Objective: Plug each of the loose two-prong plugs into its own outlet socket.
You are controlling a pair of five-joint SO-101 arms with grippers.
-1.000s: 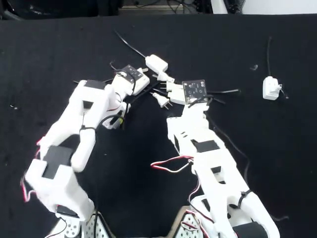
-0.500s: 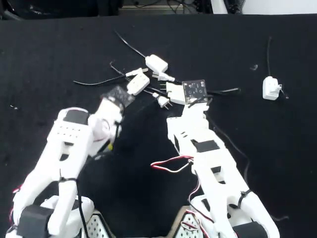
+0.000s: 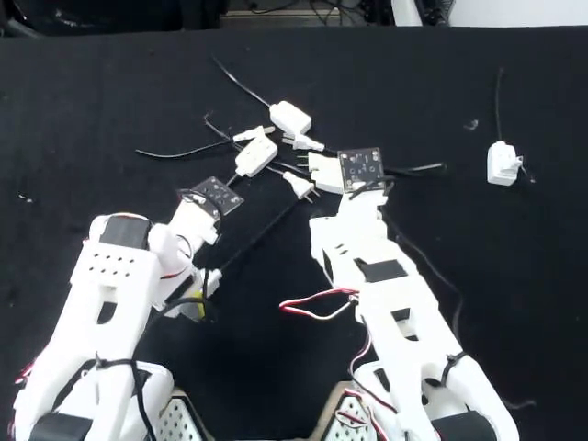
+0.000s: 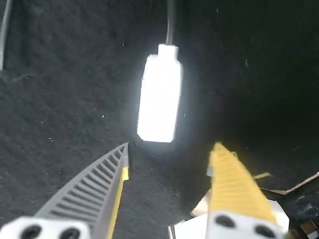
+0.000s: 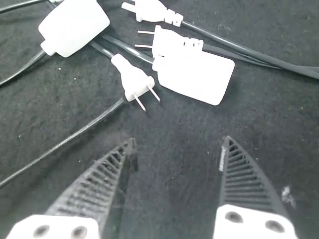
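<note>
Several white sockets and two-prong plugs lie tangled at the table's middle back. My left gripper [image 4: 170, 148] is open, and just past its tips a white socket block [image 4: 160, 99] lies flat with a black cable leaving its far end; that block [image 3: 255, 156] sits at the gripper's right side. My right gripper [image 5: 178, 143] is open over bare cloth. Ahead of it are a loose plug [image 5: 134, 82], prongs toward the gripper, and a white socket [image 5: 194, 74] with a second plug [image 5: 169, 42] lying at its edge. The loose plug [image 3: 301, 186] lies between the two arms.
Another socket [image 3: 290, 117] and a plug [image 3: 303, 142] lie farther back. A separate white socket [image 3: 502, 163] sits alone at the far right. Black cables [image 3: 257, 230] run across the black cloth between the arms and around the right arm [image 3: 386, 276].
The left arm has pulled back toward the near left, uncovering the socket block it hung over. The right arm and the plugs have stayed put.
</note>
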